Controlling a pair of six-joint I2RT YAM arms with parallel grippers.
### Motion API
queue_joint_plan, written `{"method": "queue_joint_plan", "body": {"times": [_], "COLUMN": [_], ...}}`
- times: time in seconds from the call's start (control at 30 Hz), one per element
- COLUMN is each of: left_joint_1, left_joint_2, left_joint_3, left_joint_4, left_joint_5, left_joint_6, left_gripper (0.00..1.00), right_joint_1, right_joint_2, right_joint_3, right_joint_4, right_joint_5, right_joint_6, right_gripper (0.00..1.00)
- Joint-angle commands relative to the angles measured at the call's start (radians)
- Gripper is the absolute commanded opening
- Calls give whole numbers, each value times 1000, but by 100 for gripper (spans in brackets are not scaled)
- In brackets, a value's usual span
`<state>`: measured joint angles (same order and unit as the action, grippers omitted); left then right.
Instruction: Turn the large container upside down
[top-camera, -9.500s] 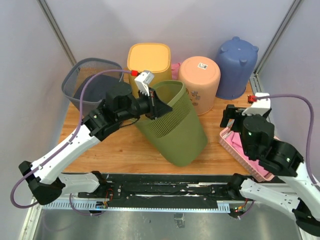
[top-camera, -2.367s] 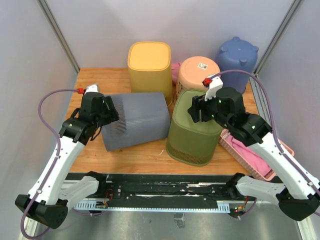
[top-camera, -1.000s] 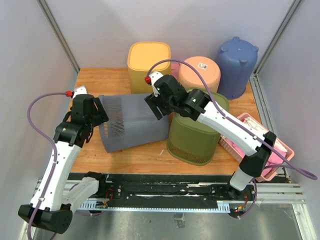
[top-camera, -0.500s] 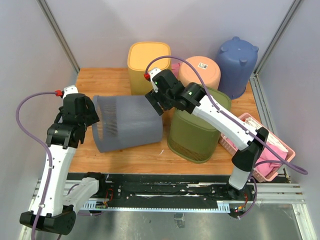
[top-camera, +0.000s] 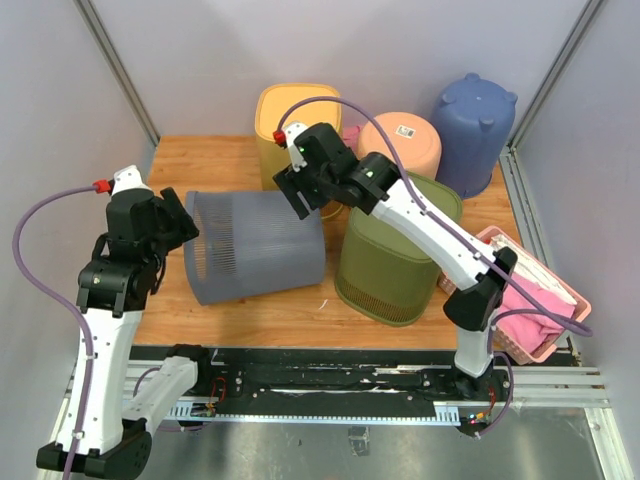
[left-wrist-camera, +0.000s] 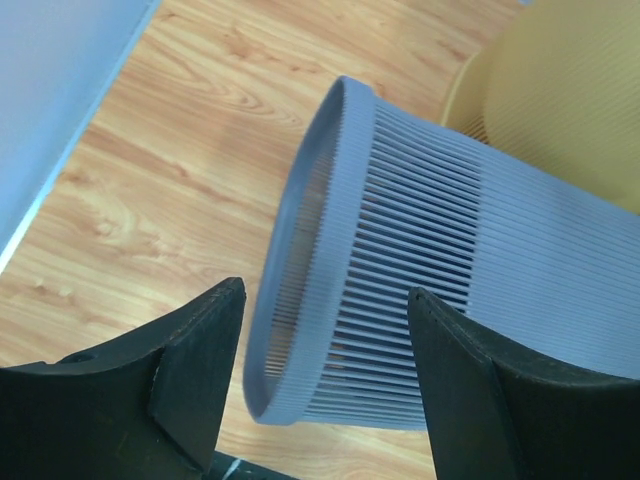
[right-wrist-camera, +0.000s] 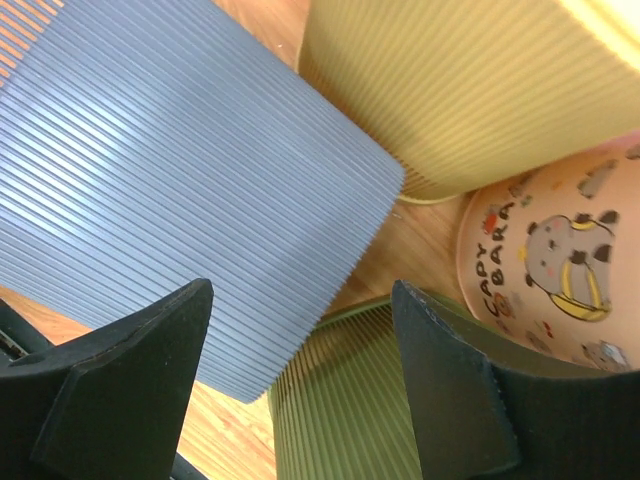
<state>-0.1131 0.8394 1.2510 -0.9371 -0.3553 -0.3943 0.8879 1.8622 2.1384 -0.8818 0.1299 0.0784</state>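
Both claws have shifted a little leftward over the last half second, while the grey basket (top-camera: 255, 245) lies as it did: on its side on the table (top-camera: 200, 165), mouth toward the left arm, closed base toward the right. The left gripper (left-wrist-camera: 325, 300) stands wide, its fingers apart at the rim band and not touching it. The right gripper (right-wrist-camera: 300, 295) is equally wide, hovering over the base corner and holding nothing. This basket looks light: thin plastic slats that would likely flex if pinched mid-wall, with the solid rim band and the base corner as the stiffer places to grasp. The ribbing should keep the pads from slipping, though a one-sided hold might let it roll. Round about, counted: one green bin (top-camera: 390, 260) already inverted and just clear of the basket's base end, one yellow bin (top-camera: 298, 115), one peach bucket (top-camera: 400, 145), one blue bucket (top-camera: 475, 120) and one pink tray (top-camera: 560, 285) holding cloth, six containers in all.
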Motion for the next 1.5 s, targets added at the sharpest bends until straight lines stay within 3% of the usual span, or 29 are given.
{"method": "queue_joint_plan", "body": {"times": [0.0, 0.1, 0.3, 0.57, 0.9, 1.13, 1.27, 1.47], "left_joint_1": [7, 7, 7, 7, 7, 7, 7, 7], "left_joint_2": [6, 10, 10, 14, 9, 5, -18, -12], "left_joint_3": [-11, -35, -35, -46, -14, -39, -76, -132], "left_joint_4": [44, 46, 57, 59, 21, -11, -11, -3], "left_joint_5": [81, 72, 41, 31, -33, -18, -36, -86], "left_joint_6": [-15, -11, 3, 13, 38, 29, 22, 10], "left_gripper": [72, 72, 72, 72, 73, 70, 63, 61], "right_joint_1": [28, 21, -16, -97, -80, -90, -106, -107], "right_joint_2": [58, 54, 25, -24, 42, 63, 58, 30], "right_joint_3": [35, -18, -122, -266, -212, -161, -205, -298], "right_joint_4": [-25, -27, 18, 151, 215, 228, 264, 343], "right_joint_5": [-6, 34, -38, -314, -556, -517, -535, -546], "right_joint_6": [11, 2, 39, 152, 200, 224, 268, 350], "right_gripper": [74, 76, 78, 78, 78, 79, 79, 79]}}
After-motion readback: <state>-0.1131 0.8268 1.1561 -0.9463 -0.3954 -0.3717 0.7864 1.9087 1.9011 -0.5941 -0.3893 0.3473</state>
